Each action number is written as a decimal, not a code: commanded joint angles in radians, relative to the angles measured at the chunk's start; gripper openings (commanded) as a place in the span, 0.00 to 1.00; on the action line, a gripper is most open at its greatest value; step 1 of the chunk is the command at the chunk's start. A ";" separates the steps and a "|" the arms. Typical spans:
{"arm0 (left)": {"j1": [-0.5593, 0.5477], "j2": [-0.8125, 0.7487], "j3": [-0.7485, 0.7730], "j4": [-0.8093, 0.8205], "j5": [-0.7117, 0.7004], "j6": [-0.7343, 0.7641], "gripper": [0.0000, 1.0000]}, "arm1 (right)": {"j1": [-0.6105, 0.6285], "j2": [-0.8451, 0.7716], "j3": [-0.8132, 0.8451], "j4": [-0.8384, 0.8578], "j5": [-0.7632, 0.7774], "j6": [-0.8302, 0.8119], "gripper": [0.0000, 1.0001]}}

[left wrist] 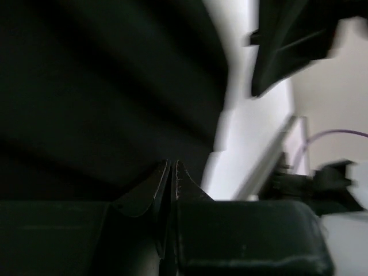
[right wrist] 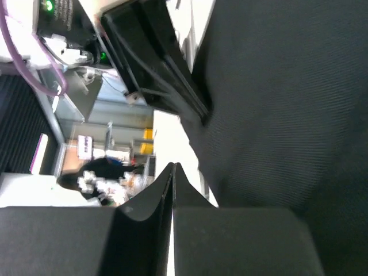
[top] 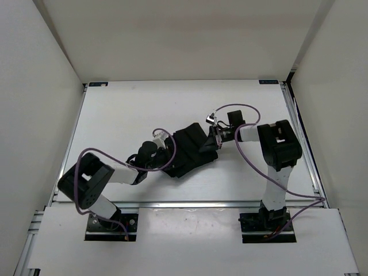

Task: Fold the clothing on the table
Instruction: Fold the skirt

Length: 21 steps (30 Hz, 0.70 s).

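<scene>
No text is legible. Two small blue labels, left [top: 98,84] and right [top: 268,81], on the counter's [top: 144,109] far corners are too small to read.

The clothing [top: 191,150], a soft black garment with a fine ribbed weave, lies bunched in a crumpled, roughly diagonal heap near the middle of the table [top: 144,109], a flat white top with metal rails along its edges
</scene>
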 commanded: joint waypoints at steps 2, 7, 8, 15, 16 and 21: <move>0.024 0.106 -0.013 0.014 0.014 0.021 0.00 | 0.041 0.094 0.186 -0.486 0.243 -0.273 0.00; 0.015 0.226 0.033 -0.007 0.046 -0.007 0.00 | 0.026 0.189 0.189 -0.529 0.334 -0.243 0.00; 0.024 0.228 0.035 -0.018 0.046 -0.007 0.00 | 0.016 0.194 0.191 -0.542 0.362 -0.251 0.00; 0.047 -0.057 0.059 -0.157 -0.023 0.059 0.00 | 0.004 0.016 0.174 -0.475 0.354 -0.298 0.00; 0.042 -0.121 0.093 -0.219 -0.046 0.089 0.00 | 0.016 -0.039 0.170 -0.473 0.354 -0.304 0.00; 0.120 -0.208 0.205 -0.307 -0.031 0.139 0.00 | 0.056 -0.084 0.330 -0.469 0.324 -0.268 0.00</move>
